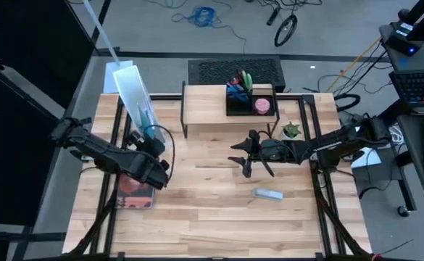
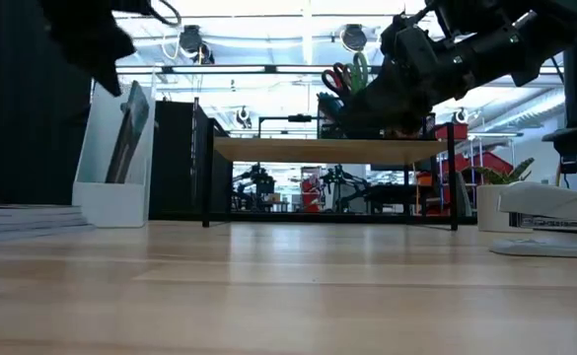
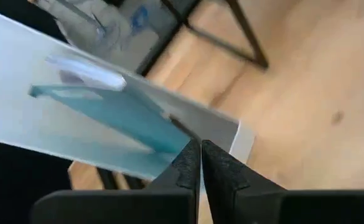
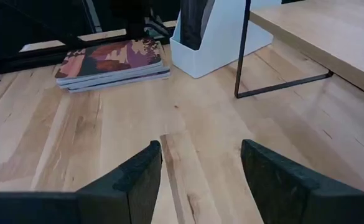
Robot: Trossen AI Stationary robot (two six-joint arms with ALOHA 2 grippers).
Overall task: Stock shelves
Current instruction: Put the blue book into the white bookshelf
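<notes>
The shelves, a low riser with a light-wood top (image 1: pixel 204 116) on thin black legs, stand at the table's far middle. Left of them stands a tall white file box (image 1: pixel 128 83). My left gripper (image 1: pixel 152 139) is raised at the box's open front and is shut on nothing; a thin teal magazine (image 3: pixel 107 115) stands inside the box. My right gripper (image 1: pixel 246 159) hovers open above bare table in front of the riser, with nothing between its fingers (image 4: pixel 138 180). My left gripper holds nothing between its two fingers, which are closed on each other. The fingers point slantwise toward the table's far side. The magazine stands tilted inside the white file box (image 3: pixel 45 134).
A stack of magazines (image 1: pixel 135 190) lies on the table's left near my left arm. A black organizer tray (image 1: pixel 249 101) with scissors and pens sits on the riser. A small potted plant (image 1: pixel 291 130) and a stapler (image 1: pixel 267 193) are on the right. Bare wood lies in the near middle.
</notes>
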